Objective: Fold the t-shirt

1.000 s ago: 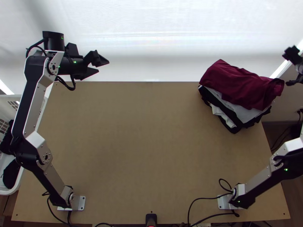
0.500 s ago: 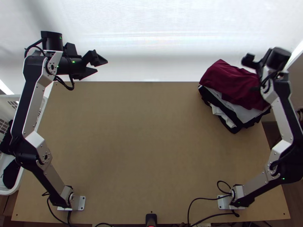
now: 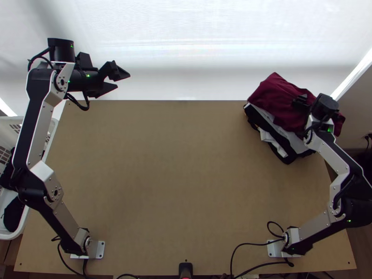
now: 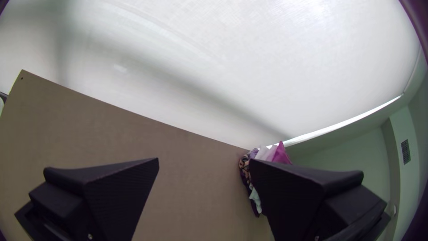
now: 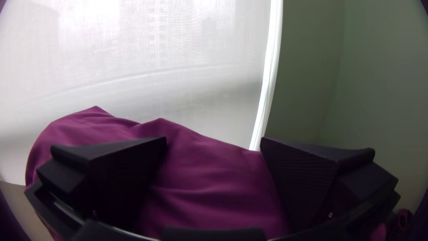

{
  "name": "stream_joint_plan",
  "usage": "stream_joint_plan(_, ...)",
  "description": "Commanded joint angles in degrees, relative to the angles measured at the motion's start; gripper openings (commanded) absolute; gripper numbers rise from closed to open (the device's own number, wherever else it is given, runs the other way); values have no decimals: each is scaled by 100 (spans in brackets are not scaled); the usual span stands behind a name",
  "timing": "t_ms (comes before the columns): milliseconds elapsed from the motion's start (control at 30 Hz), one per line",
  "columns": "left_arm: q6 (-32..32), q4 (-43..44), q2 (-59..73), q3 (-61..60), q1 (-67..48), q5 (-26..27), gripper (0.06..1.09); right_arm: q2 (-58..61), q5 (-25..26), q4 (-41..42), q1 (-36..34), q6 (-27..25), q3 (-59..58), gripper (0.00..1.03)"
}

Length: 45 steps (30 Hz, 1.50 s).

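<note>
A dark red cloth (image 3: 274, 95) lies bunched on a pile of black and white cloths (image 3: 289, 142) at the table's back right. Over its right part is my right gripper (image 3: 300, 101), which hides some of it. In the right wrist view, red cloth (image 5: 205, 165) spreads below and between the parted fingers of my right gripper (image 5: 214, 139), not pinched. Beyond the table's back left edge, my left gripper (image 3: 122, 80) hangs open and holds nothing. The left wrist view has my left gripper (image 4: 203, 160) with fingers wide apart, and the red cloth (image 4: 280, 154) far off.
A white basket (image 3: 9, 235) with black cloth in it stands at the table's left. Bare wooden tabletop (image 3: 176, 176) stretches between the arms. Black cables (image 3: 244, 244) curl by the right arm's base, and a small black device (image 3: 185, 269) sits at the near edge. A white screen (image 3: 186, 46) hangs behind.
My right gripper has come in from the right edge, over the pile and down to the red cloth. The red cloth has shifted slightly right. The left arm has drifted slightly left.
</note>
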Motion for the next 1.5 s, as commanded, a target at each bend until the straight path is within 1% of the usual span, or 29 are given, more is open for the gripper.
stream_joint_plan(0, -25, 26, -166, 179, 4, -15, 104, 176, 219, 169, 2, -96, -487, 99)
stream_joint_plan(33, -25, 26, -166, 179, 4, -15, 104, 264, 299, 230, -6, -96, -549, 99)
stream_joint_plan(200, -25, 26, -166, 179, 4, -15, 104, 554, 316, 441, -129, -211, -619, 99)
stream_joint_plan(333, -33, 26, -201, 223, 12, -15, 104, 246, 307, 432, -209, -316, -259, 99)
stream_joint_plan(433, -42, 53, -254, 258, 39, -103, 104, -140, 307, 169, -226, -509, 207, 99)
stream_joint_plan(533, -69, 140, -359, 258, 109, -191, 104, -466, 263, -438, -209, -597, 761, 96)
stream_joint_plan(600, -69, 228, -465, 258, 144, -358, 104, -694, 158, -719, -200, -641, 1042, 96)
stream_joint_plan(733, -69, 448, -693, 249, 276, -779, 104, -1195, -97, -1616, -86, -641, 1649, 96)
stream_joint_plan(800, -60, 571, -834, 249, 346, -973, 104, -1415, -132, -2002, -42, -641, 1974, 98)
stream_joint_plan(867, -33, 694, -992, 249, 452, -1272, 104, -1617, -132, -2354, 55, -659, 2290, 98)
stream_joint_plan(933, -25, 852, -1168, 249, 575, -1535, 104, -1907, -159, -2424, 117, -659, 2440, 98)
stream_joint_plan(1000, 125, 923, -1344, 249, 698, -1825, 104, -2250, -264, -2354, 187, -659, 2457, 98)
stream_joint_plan(1100, 230, 1037, -1634, 223, 1014, -2036, 104, -2672, -405, -2389, 266, -755, 2536, 98)
stream_joint_plan(1167, 283, 1186, -1880, 100, 1260, -2168, 104, -2962, -545, -2371, 380, -931, 2510, 98)
stream_joint_plan(1267, 441, 1432, -2337, -331, 1718, -2300, 104, -3392, -668, -2371, 556, -949, 2440, 98)
stream_joint_plan(1333, 459, 1635, -2715, -770, 2008, -2326, 104, -3656, -712, -2380, 644, -949, 2334, 98)
stream_joint_plan(1467, 617, 2346, -3646, -1992, 2456, -2326, 104, -4298, -730, -2345, 697, -949, 1860, 98)
